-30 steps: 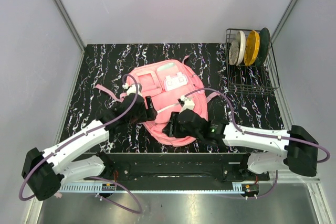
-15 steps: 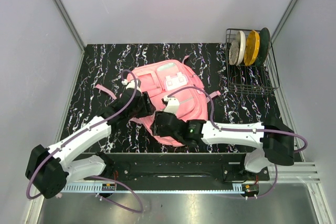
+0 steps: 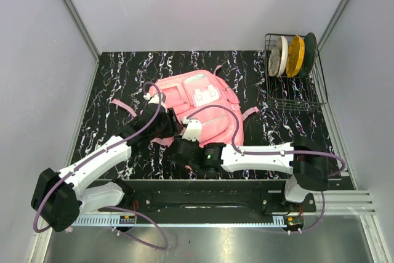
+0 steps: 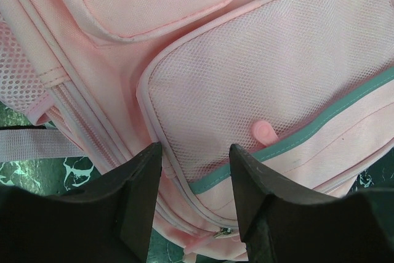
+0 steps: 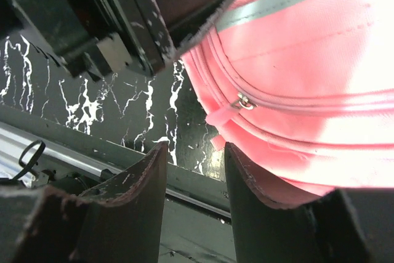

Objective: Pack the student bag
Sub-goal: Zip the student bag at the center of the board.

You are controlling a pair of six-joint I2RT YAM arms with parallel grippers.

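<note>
The pink student bag [image 3: 206, 100] lies flat mid-table, front pockets up. My left gripper [image 3: 171, 125] is open and empty over its near-left corner. In the left wrist view, that gripper [image 4: 196, 152] hovers over the mesh pocket [image 4: 271, 72] with the mint trim [image 4: 320, 124]; a metal zipper pull [image 4: 224, 231] shows between the fingers. My right gripper [image 3: 182, 152] is open and empty at the bag's near-left edge. In the right wrist view it [image 5: 196, 149] sits just below the bag [image 5: 320, 90], near a zipper pull [image 5: 244, 101] with a pink tab [image 5: 220, 118].
A wire dish rack [image 3: 294, 93] with upright plates [image 3: 294, 55] stands at the back right. A pink strap [image 3: 123, 106] trails left of the bag. The black base rail [image 3: 203, 192] runs along the near edge. My left gripper's body [image 5: 148, 10] sits close above my right gripper.
My right arm has swung left along the bag's near edge, from its lower middle to its near-left corner. My left gripper has barely moved.
</note>
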